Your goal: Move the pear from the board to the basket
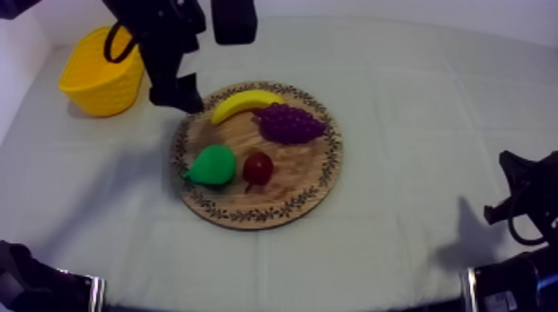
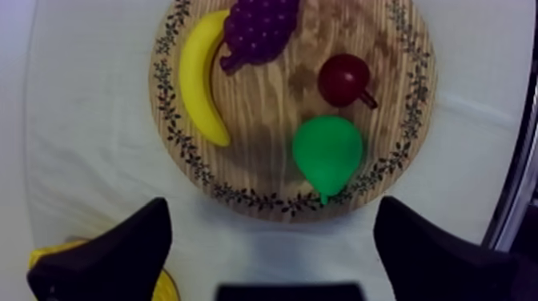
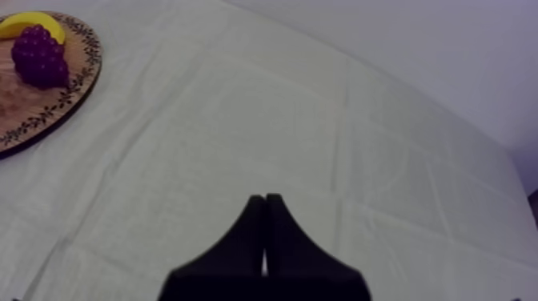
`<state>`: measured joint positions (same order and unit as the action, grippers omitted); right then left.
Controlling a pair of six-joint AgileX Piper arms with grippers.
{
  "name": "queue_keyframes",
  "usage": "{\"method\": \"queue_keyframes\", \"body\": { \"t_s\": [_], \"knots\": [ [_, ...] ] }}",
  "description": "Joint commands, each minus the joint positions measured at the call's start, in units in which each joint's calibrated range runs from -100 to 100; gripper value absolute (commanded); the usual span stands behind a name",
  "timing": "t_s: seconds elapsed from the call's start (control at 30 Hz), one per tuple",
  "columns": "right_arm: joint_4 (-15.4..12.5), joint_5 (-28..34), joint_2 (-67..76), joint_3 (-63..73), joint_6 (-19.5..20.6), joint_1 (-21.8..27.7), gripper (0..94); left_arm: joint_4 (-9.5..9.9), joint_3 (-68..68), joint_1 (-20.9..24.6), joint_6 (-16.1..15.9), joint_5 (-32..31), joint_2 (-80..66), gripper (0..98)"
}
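Note:
The green pear [image 1: 212, 164] lies on the near left part of the round wooden board [image 1: 291, 178], beside a small red fruit [image 1: 257, 168]. My left gripper [image 1: 178, 95] hangs above the board's far left rim, between the board and the yellow basket [image 1: 101, 70]. In the left wrist view its fingers [image 2: 112, 256] stand wide apart and open with nothing between them, and the pear [image 2: 327, 152] lies just beyond them on the board [image 2: 272, 104]. My right gripper [image 3: 264, 232] is shut on nothing over bare cloth. It sits low at the right edge of the table [image 1: 513, 192].
A banana [image 1: 245, 104] and a bunch of grapes [image 1: 288, 123] lie on the board's far half. The basket stands at the far left corner, near a white wall. Cloth stretches free to the right of the board.

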<state>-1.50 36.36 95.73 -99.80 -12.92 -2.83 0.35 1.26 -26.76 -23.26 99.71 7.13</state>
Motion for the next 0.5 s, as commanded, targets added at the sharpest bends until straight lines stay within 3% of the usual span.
{"method": "queue_keyframes", "body": {
  "t_s": [0.0,0.47],
  "knots": [
    [0.01,0.02,0.03,0.02,-0.04,0.0,0.4,-0.11,-0.4,0.05,-0.22,0.02,0.59,96.5],
    [0.01,0.02,0.03,0.02,-0.04,-0.04,0.4,-1.35,-8.52,0.52,-0.72,-7.12,7.87,96.7]
  ]
}}
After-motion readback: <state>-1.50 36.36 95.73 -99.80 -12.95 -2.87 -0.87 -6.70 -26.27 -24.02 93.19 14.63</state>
